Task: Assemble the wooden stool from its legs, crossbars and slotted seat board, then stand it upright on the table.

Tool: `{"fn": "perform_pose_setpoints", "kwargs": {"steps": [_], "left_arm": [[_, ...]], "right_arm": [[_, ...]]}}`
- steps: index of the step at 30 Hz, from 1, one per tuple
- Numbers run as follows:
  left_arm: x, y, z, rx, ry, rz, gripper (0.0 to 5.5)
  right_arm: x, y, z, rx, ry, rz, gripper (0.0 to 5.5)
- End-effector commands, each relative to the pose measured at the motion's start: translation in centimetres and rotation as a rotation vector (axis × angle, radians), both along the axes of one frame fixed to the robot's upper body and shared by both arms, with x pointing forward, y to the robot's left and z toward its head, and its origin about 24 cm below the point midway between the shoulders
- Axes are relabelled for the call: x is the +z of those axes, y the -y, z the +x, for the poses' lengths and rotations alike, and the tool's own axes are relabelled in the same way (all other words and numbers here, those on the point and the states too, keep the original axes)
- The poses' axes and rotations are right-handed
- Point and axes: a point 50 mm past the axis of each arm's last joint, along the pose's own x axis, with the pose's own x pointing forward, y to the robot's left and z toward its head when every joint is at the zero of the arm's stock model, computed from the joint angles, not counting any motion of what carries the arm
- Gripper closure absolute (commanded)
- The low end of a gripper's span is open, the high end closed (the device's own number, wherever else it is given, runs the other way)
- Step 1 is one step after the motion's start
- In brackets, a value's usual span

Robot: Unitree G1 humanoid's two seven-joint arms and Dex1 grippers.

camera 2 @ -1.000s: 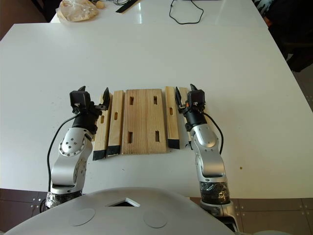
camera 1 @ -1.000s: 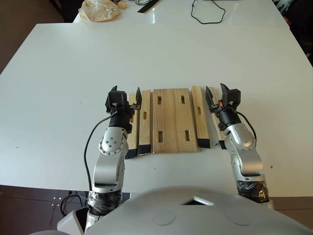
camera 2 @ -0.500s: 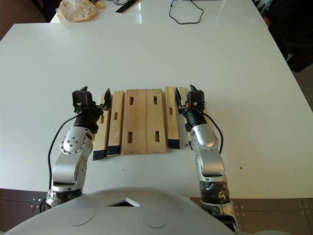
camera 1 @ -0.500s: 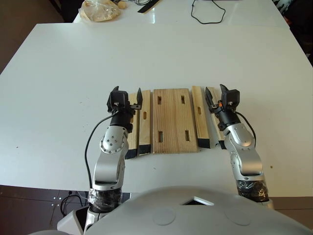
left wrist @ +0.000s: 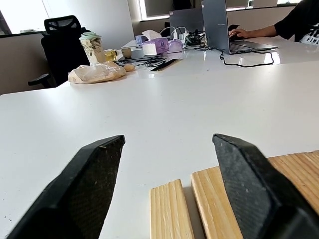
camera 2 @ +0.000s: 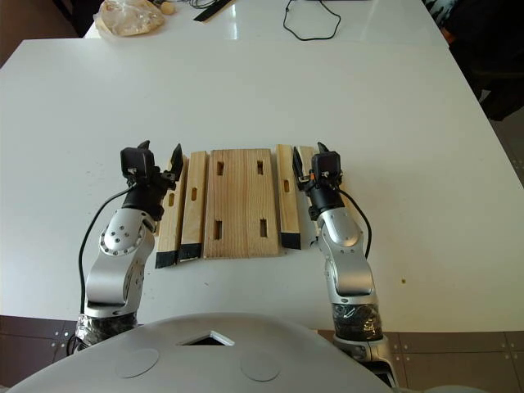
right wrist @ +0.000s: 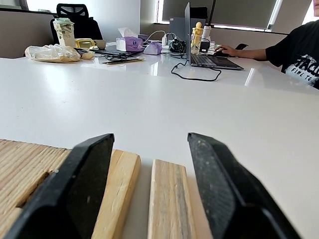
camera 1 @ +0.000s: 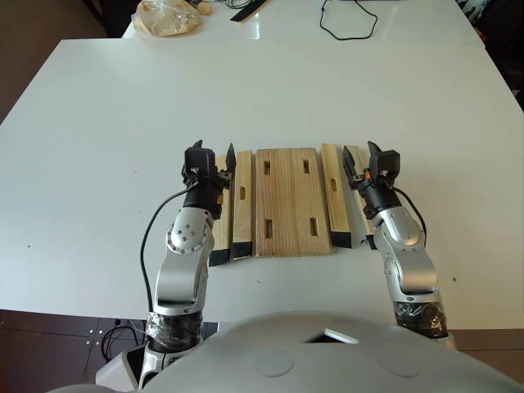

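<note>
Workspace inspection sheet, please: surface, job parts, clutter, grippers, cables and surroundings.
Surface: white table, parts laid flat near the robot.
Job's things: seat board in the middle; left slats and right slats lie beside it, two a side; nothing assembled.
Clutter: bag on the far table.
Grippers: left gripper open over the left slats; right gripper open over the right slats; both hold nothing.
Cables: black cable on the far table.
Surroundings: chair, laptop.
</note>
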Motion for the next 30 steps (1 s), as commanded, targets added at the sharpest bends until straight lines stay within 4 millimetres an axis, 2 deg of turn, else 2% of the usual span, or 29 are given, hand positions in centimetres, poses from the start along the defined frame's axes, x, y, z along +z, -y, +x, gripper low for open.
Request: {"fn": "perform_pose_setpoints", "kwargs": {"steps": [1,3,7,10,13,17,19,25,30], "left_arm": [[0.0,0.0,0.1,-0.006,-0.007,0.007,2.22],[0.3,-0.2,0.0,0.008,0.001,0.002,2.22],[2.3,-0.7,-0.3,0.022,0.036,-0.048,2.22],[3.0,-1.6,-1.8,0.02,-0.041,-0.113,2.22],[2.6,-2.9,-4.1,0.005,-0.173,-0.121,2.22],[0.9,-6.2,-7.3,0.052,-0.402,0.005,2.22],[0.5,-7.0,-8.1,0.034,-0.482,0.043,2.22],[-0.3,-5.3,-8.7,-0.092,-0.562,-0.059,2.22],[-1.0,-5.4,-8.9,-0.081,-0.609,-0.093,2.22]], "right_arm": [[-0.2,-0.1,0.0,-0.005,-0.008,0.006,2.75],[-0.2,-0.1,0.0,-0.003,-0.008,0.006,2.75],[-0.5,0.1,-0.2,-0.016,-0.018,0.0,2.75],[-0.5,0.5,-0.5,-0.052,-0.016,0.0,2.75],[-0.5,1.0,-1.1,-0.112,-0.016,0.006,2.75],[-0.1,1.4,-1.9,-0.173,-0.006,0.017,2.75],[-0.1,1.6,-2.4,-0.202,0.0,0.018,2.75],[-0.3,1.5,-2.7,-0.21,-0.01,0.018,2.75],[-0.5,1.5,-2.6,-0.191,-0.022,0.007,2.75]]}}
